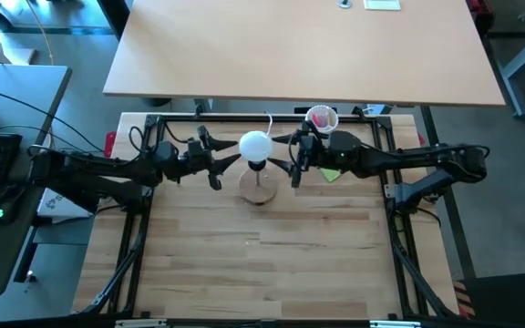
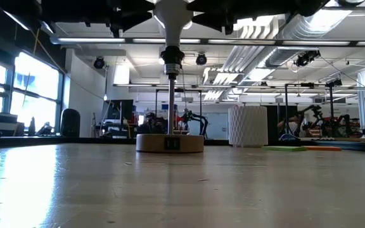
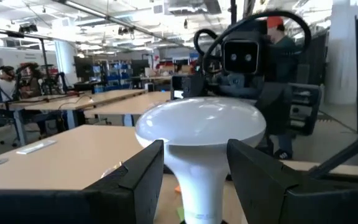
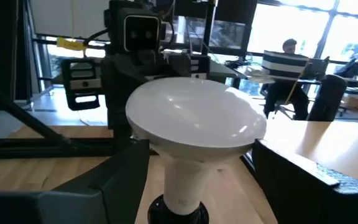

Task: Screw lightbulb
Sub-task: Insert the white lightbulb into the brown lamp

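Sitting upright on the black socket (image 4: 179,211) of the wooden stand (image 2: 170,142), the lightbulb (image 1: 255,145) is near the back middle of the table (image 1: 272,273), its round white globe uppermost and its narrow neck running straight down into the fitting. It looks light, rigid and smooth, so I judge it will slip easily under hard fingers and could crack or pull crooked in the thread if squeezed or pushed sideways. The neck just under the globe seems the better place to hold: it is narrower, gives a shoulder to bear against, and keeps the turning force close to the axis. The left gripper (image 3: 194,177) has its two dark fingers short of that neck, at the bulb's left side, set apart about as wide as the neck; the pads are clear of it and do not press on it. The right gripper (image 4: 191,180) faces it from the opposite side with its jaws spread clearly wider than the neck, released and gripping nothing. How far the base is threaded in is hidden. Behind the right arm stands a white perforated cup (image 1: 322,117) with pink contents, well clear of the stand.
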